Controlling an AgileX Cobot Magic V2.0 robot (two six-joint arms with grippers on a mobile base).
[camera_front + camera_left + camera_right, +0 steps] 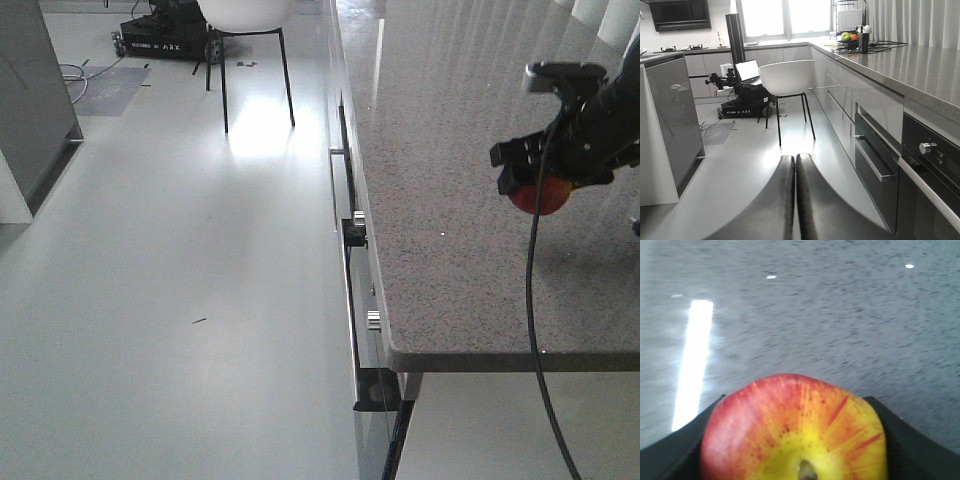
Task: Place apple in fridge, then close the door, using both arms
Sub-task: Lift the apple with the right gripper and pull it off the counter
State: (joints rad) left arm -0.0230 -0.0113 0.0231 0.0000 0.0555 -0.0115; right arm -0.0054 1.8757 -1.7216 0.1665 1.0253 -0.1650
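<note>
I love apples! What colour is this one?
The apple is red, yellow around its stem; right wrist view shows it best.

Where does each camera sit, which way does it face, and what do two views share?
Exterior front-facing: high, looking down along the countertop and floor; the right arm holds the apple.
Left wrist-mounted: low, facing down the aisle toward a white chair; its closed fingers show.
Right wrist-mounted: looking down at the apple between its fingers.
Shared: front and right wrist both show the apple.
</note>
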